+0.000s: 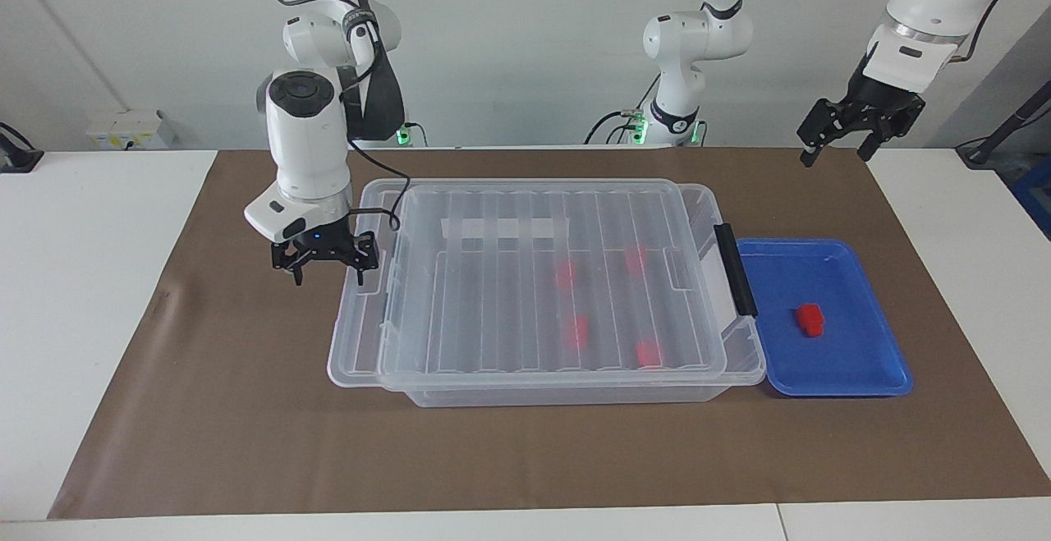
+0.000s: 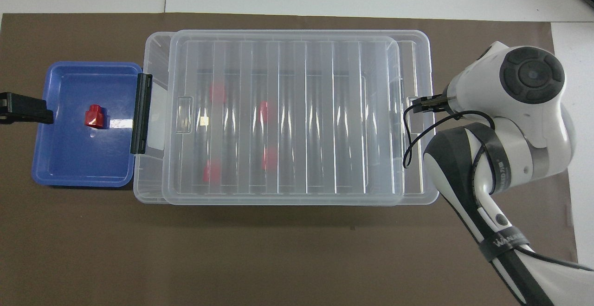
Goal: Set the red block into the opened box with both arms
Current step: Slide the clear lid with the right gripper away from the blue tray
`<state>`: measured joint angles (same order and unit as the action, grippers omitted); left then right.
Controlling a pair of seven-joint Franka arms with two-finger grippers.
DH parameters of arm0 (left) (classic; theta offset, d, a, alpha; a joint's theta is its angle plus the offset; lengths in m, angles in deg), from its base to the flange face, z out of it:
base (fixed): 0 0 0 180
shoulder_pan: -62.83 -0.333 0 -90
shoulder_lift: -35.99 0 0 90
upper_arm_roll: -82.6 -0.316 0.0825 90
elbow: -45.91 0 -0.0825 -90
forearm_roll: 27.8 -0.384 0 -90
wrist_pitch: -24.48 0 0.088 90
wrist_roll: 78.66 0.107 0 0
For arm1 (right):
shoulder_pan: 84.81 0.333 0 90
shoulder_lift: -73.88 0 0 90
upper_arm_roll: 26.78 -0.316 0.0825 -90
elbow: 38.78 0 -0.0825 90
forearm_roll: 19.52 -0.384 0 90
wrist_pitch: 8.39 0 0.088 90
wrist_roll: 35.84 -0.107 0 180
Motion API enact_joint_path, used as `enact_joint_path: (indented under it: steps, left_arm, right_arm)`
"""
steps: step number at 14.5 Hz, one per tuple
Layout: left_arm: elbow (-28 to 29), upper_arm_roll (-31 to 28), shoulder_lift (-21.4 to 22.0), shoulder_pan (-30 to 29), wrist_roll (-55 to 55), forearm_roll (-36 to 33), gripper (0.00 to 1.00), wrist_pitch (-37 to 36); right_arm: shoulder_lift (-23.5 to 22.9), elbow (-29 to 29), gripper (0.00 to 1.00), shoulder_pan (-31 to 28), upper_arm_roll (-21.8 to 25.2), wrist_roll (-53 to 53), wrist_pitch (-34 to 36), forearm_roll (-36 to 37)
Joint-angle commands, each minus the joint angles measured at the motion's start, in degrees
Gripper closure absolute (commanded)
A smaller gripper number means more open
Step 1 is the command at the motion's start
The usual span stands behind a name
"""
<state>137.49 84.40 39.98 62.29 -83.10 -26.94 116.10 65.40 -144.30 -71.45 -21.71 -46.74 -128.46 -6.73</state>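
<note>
Right gripper (image 1: 327, 260) spread, one finger hooked at lid (image 1: 542, 278) end, lid offset over box (image 1: 743, 336). Left gripper (image 1: 854, 126) spread, high over desk (image 1: 525, 451) corner, above blue tray (image 1: 862, 381) holding red block (image 1: 810, 318).

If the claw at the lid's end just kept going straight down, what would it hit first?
Likely the lid's overhanging end: the right gripper points down with one finger at that edge, the other over the brown mat. Depth is hard to judge.

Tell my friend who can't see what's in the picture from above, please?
A big clear box has its ribbed lid slid partway off toward the right gripper, which is at the lid's end, jaws open. Four red blocks show inside; another red block sits in a blue tray beside the box.
</note>
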Motion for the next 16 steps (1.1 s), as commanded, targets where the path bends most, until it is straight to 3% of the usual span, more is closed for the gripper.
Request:
enact_joint_path:
  steps: [1,16]
  left_arm:
    - [1.84,0.05,1.72,-0.34,-0.39,-0.16,0.0,-0.22]
    - [1.84,0.22,1.72,-0.34,-0.56,-0.16,0.0,-0.13]
  right_arm:
    - [-0.05,0.05,0.0,-1.84,-0.42,-0.8,0.89,1.71]
    - [0.65,1.1,0.0,-6.24,-0.24,-0.18,4.85,3.47]
